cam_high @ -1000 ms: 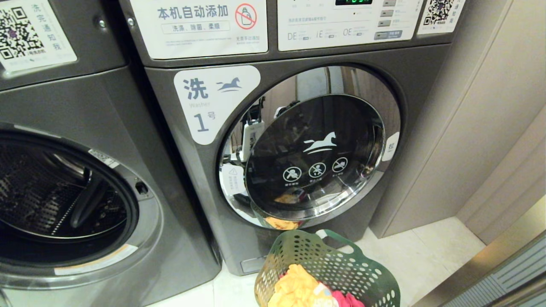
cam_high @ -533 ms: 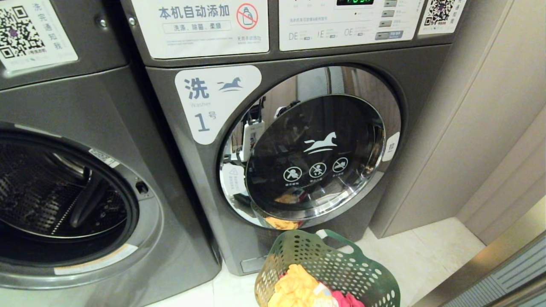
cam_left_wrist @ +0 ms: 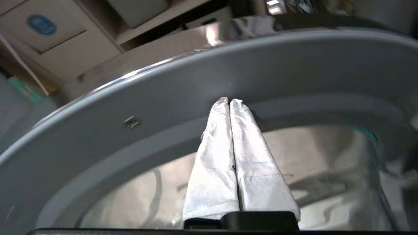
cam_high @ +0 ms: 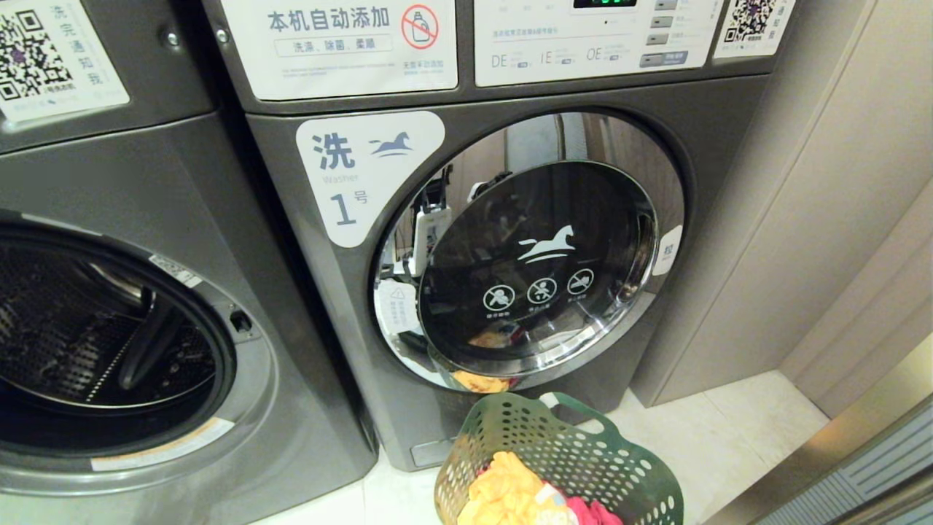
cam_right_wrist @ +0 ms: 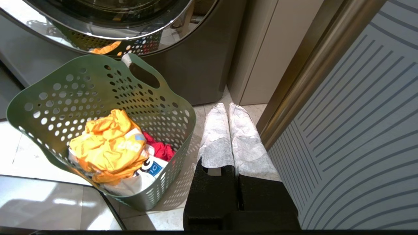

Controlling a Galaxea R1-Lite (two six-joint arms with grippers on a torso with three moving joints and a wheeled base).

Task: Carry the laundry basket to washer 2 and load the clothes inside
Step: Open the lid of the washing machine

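On the floor in front of the washer marked "1" (cam_high: 510, 240), we are keeping the laundry basket (cam_high: 583, 452) standing just below that machine's closed chrome-rimmed door, with the clothes (cam_right_wrist: 111, 147) lying inside it: a yellow garment on top, a white printed shirt and a red piece beneath. To its left, we are facing the washer with the open drum (cam_high: 109, 343), whose number label is out of the frame; we are judging it to be washer 2. Our left gripper (cam_left_wrist: 229, 101) is holding its wrapped jaws pressed together on nothing, tips touching or almost touching the grey inner ring of a round glass door. Our right gripper (cam_right_wrist: 228, 107) is hanging beside the basket, jaws likewise pressed together and empty. We are judging the carrying done and the loading not begun. Next we are needing a gripper over the basket, jaws spread, to pinch the yellow garment and lift it toward the open drum.
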